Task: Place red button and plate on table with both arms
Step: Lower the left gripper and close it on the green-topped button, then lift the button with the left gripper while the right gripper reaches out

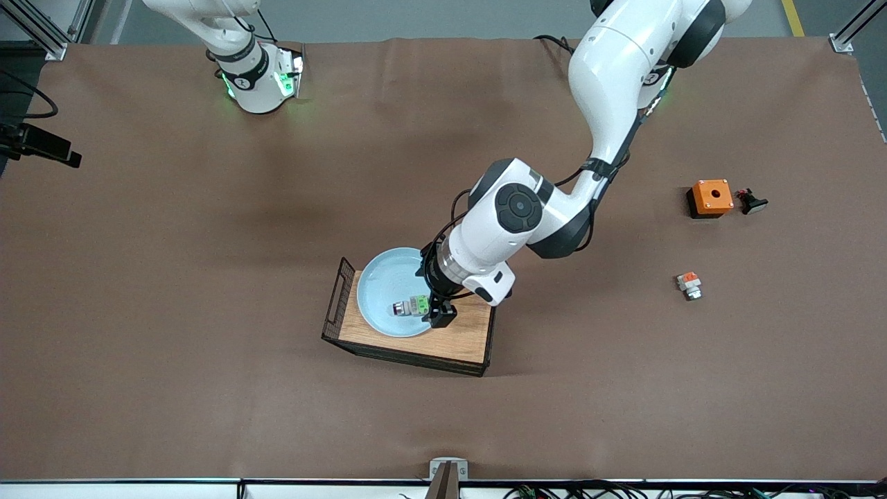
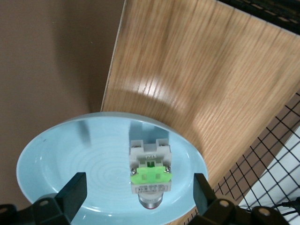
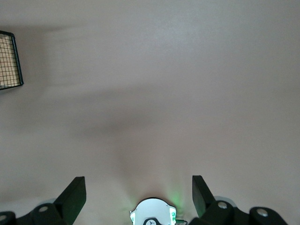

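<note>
On the wooden tray (image 1: 457,339), the plate (image 1: 384,284) is lying with the red button (image 2: 150,176) in it; the left claw (image 2: 139,194) is hovering wide around that button, fingers (image 2: 74,192) not touching; the right claw (image 3: 139,192) is waiting wide above bare counter (image 1: 173,277).

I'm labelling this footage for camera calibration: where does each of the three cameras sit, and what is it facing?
Front view: high across the table, facing the arm bases; both arms show, the left gripper open over the plate on the wooden tray.
Left wrist view: on the left arm's wrist, looking down at the red button lying in the plate; its open fingers show.
Right wrist view: on the waiting right arm's wrist, facing bare table; the open right gripper shows.
Shared: front and left wrist views both show plate, button and tray.
</note>
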